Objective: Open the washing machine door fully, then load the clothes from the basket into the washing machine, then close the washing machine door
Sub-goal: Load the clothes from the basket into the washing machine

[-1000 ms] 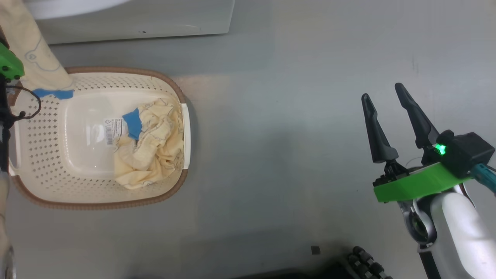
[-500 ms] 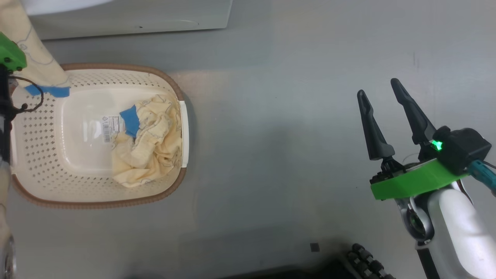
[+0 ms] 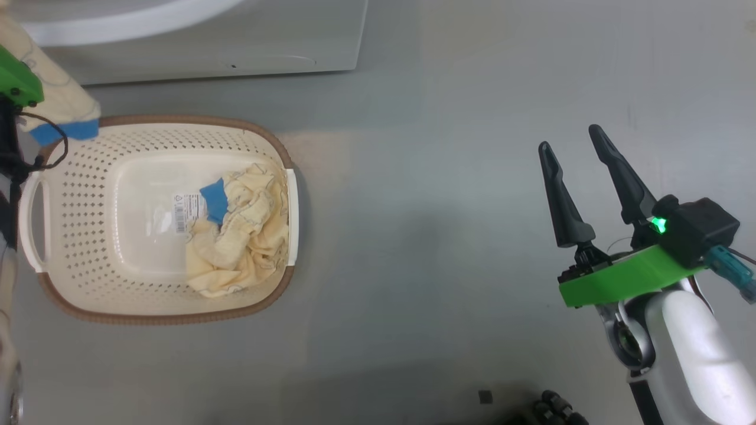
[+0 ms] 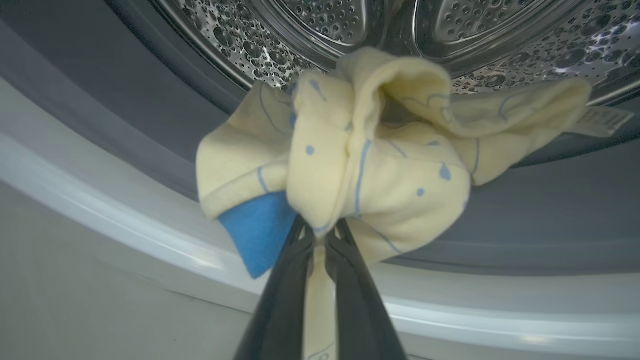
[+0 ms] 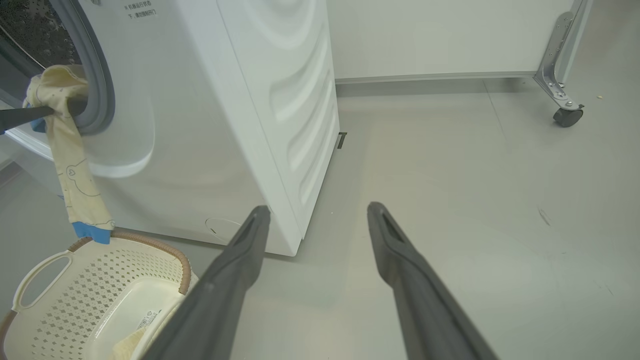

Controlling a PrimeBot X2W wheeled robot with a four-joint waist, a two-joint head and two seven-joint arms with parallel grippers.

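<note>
The left gripper [image 4: 322, 228] pinches a yellow garment [image 4: 385, 175] just before the steel drum [image 4: 325, 20], which lies straight ahead. The garment's tail hangs down toward the basket [image 5: 100, 285]. The right gripper [image 3: 569, 139] gapes empty, well apart.

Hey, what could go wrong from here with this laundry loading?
1. The left hand grips the held garment at the drum mouth, but its tail hangs outside, almost down to the basket rim; released here, it may slide back out.
2. A second garment lies in the basket and could be left behind.
</note>
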